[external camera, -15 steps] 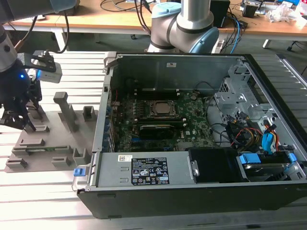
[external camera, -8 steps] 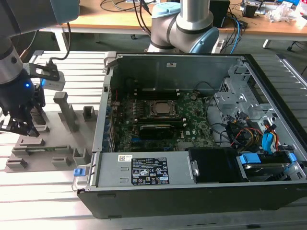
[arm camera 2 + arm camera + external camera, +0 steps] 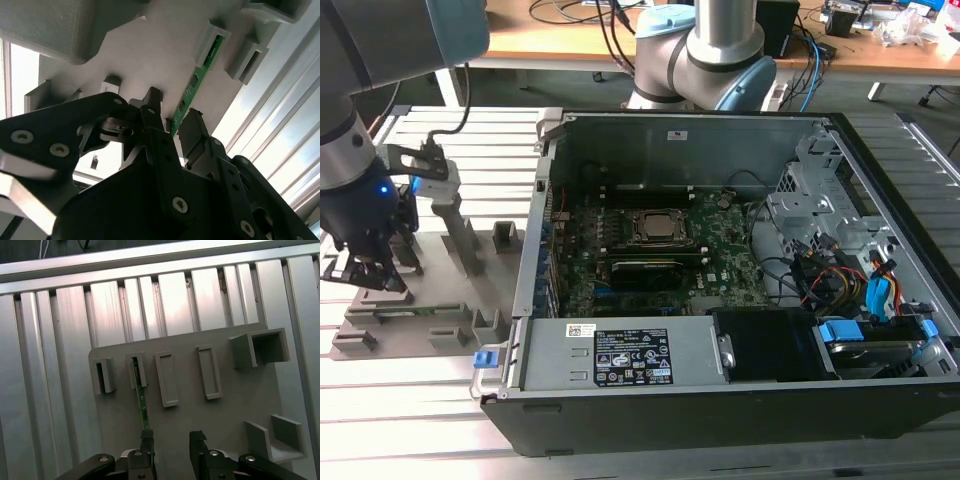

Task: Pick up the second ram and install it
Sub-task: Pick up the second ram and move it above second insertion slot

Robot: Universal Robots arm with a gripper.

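The second ram [image 3: 140, 397] is a narrow green board standing on edge in a slot of the grey holder plate [image 3: 200, 405], seen in both wrist views. My gripper [image 3: 171, 437] hovers low over the plate at one end of the ram, with its black fingers [image 3: 146, 439] apart and holding nothing. In the second wrist view the ram [image 3: 197, 80] runs down to the gap between the fingertips, close beside one finger [image 3: 151, 102]. In the exterior view my gripper [image 3: 375, 275] is at the left, over the holder plate [image 3: 440, 300] and outside the computer case.
The open computer case [image 3: 680, 118] lies to the exterior view's right of the holder plate. Inside it are the green motherboard [image 3: 720, 235], the CPU socket [image 3: 663, 226], a power supply [image 3: 620, 355] and drive cables [image 3: 840, 275]. Upright grey blocks [image 3: 455, 225] rise from the plate.
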